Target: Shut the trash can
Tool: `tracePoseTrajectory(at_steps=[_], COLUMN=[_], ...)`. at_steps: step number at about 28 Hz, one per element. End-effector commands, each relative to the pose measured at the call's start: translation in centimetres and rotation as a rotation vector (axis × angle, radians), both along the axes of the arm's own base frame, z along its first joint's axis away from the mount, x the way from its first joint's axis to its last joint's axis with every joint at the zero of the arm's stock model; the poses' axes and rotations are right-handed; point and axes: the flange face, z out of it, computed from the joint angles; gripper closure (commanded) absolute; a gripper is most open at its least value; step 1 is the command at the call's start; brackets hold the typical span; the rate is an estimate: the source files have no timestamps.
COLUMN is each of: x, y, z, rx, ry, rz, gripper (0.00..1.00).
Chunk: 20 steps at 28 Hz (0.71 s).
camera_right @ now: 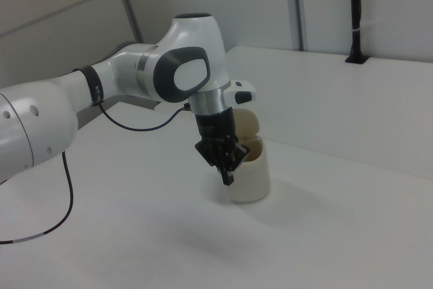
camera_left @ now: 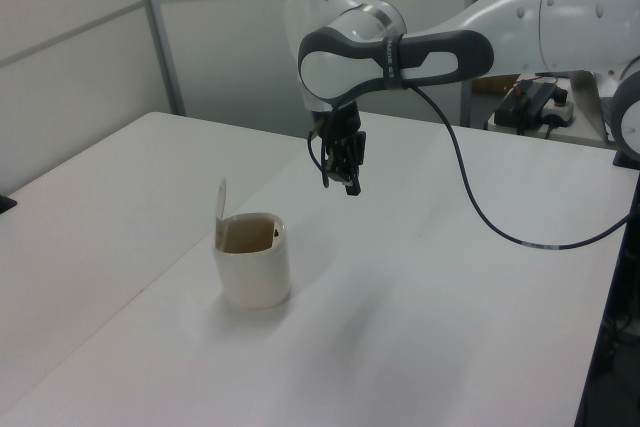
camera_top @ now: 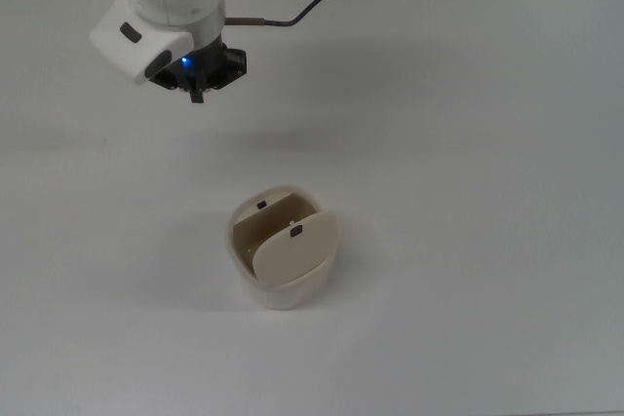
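Hand (camera_left: 349,183) closed above table, trash can (camera_left: 252,260) lid upright.

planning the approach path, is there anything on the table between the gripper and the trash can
Nothing visible. In the top view the gripper hangs above bare white table, up and to the top view's left of the trash can. The lid stands tilted up, and nothing lies between them.

Bright, even light from overhead washes the white worktop (camera_top: 468,143) — shadows stay soft and faint, one lying beside the trash can (camera_left: 252,260). Focus holds throughout — no glare.
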Motion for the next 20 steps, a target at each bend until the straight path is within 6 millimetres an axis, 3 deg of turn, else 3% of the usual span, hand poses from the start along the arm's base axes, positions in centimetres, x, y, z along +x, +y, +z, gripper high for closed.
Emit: tracePoseTrajectory(at_steps=[1,7,14,20], x=[-0.5,0.3,3.7,6.2], y=[0.2,1.7,3.6,4.9], z=[0.5,1.6,5.3,6.3], rx=[0.002,0.082,0.312,0.322], ry=[0.011,-0.051,-0.367,-0.596], rz=[0.022,0.018,-0.049,-0.154], gripper=[1.00,1.00,1.00,1.00])
